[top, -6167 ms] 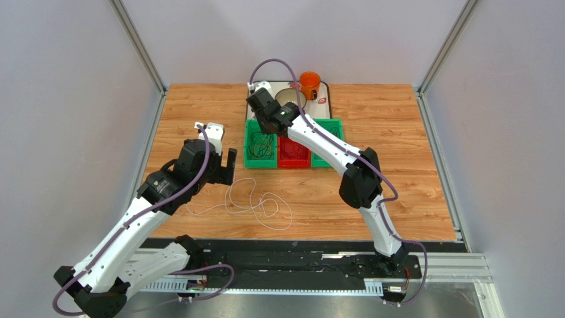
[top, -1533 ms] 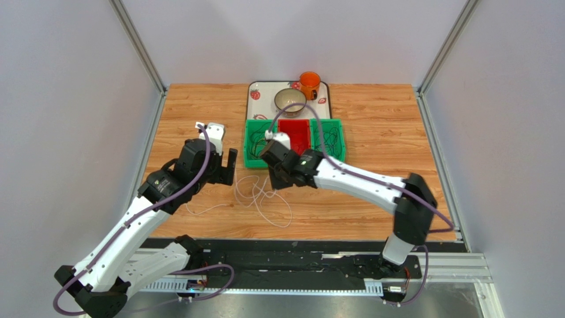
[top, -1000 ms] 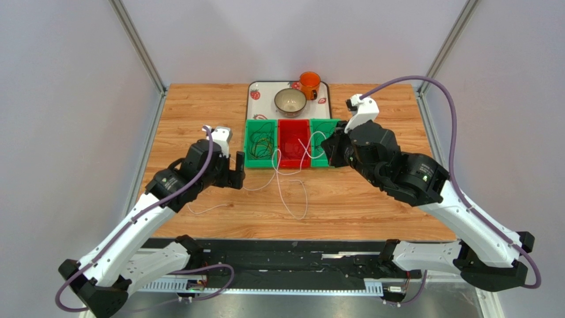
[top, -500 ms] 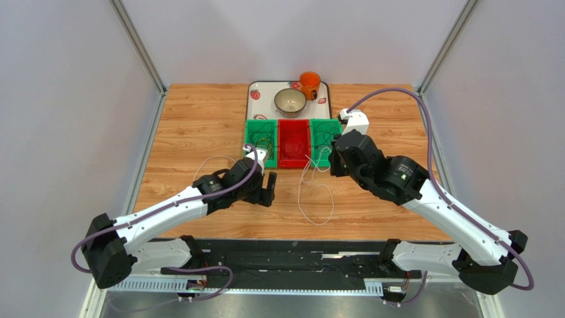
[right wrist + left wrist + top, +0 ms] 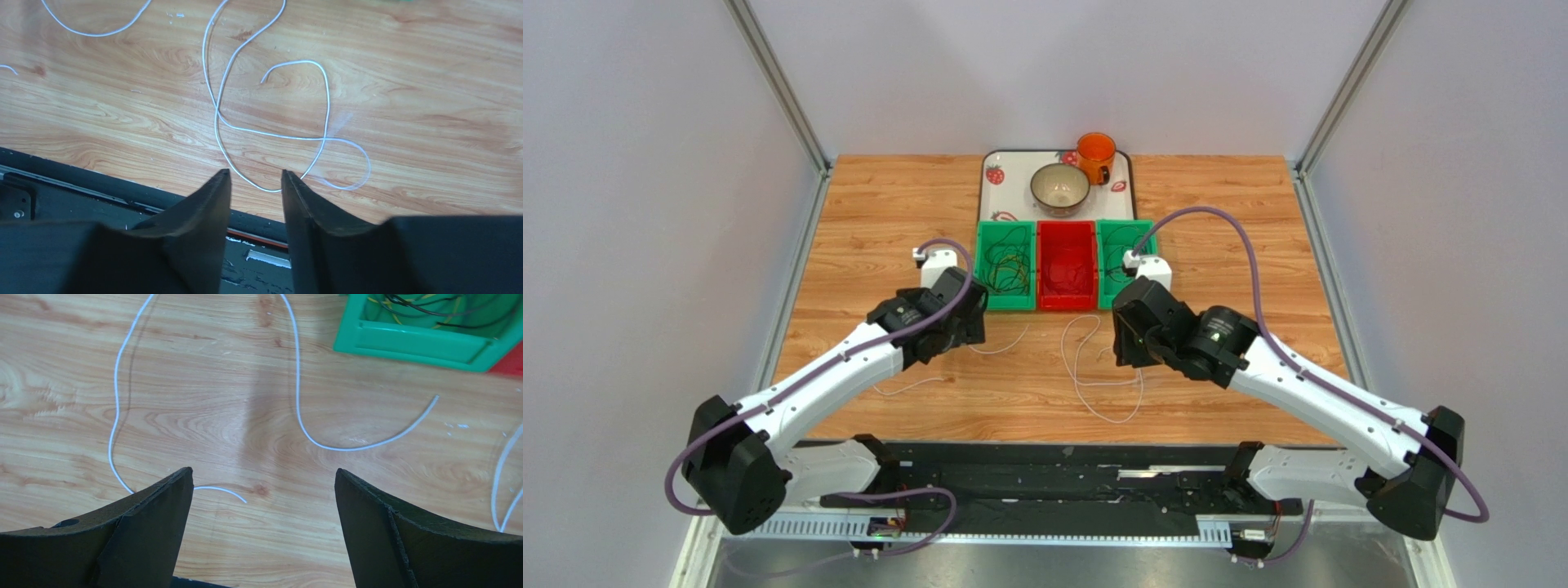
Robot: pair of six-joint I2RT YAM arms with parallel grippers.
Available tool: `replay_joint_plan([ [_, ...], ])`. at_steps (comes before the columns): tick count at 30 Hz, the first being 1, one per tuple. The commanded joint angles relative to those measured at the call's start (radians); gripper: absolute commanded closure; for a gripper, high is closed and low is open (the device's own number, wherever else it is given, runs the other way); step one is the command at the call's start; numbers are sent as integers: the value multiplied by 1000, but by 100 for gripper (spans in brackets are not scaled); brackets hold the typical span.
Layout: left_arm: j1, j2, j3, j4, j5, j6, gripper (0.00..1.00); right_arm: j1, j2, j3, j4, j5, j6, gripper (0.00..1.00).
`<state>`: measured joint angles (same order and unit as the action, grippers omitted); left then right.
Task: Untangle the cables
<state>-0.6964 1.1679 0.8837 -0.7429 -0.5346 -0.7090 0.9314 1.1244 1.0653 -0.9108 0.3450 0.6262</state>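
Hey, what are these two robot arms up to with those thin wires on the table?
They are sorting out tangled cables. The left hand hovers wide open over a white cable lying on the wooden table. The right hand is open above a looped white cable, holding nothing. Dark cables sit in the green bin.

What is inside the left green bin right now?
The left green bin holds tangled thin dark and yellow cables. Anything beneath the tangle is covered and cannot be seen.

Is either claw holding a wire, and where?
Neither. The left gripper and the right gripper both stand open and empty; the white cable lies loose on the table.
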Motion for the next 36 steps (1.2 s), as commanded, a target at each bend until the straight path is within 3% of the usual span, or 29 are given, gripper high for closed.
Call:
replay_joint_plan([
  [1,32,29,40,-15,2,17,7,-3,49,-1,50,-17,21,52],
  [7,32,23,47,11,90,49,7,6,152,-10,85,-78,-5,50],
  [11,32,-27,113,-120,160,144,7,18,224,-28,127,-113,-28,47],
  [17,31,-149,271,-357,136,265,6,20,404,-15,204,-132,-117,49],
  [22,34,-309,233,-314,45,397,4,20,518,5,280,-150,-152,50],
  [33,34,-488,159,-266,-36,378,4,18,615,64,313,-159,-181,52],
  [36,34,-497,152,-265,-31,379,4,18,641,76,306,-156,-189,57],
])
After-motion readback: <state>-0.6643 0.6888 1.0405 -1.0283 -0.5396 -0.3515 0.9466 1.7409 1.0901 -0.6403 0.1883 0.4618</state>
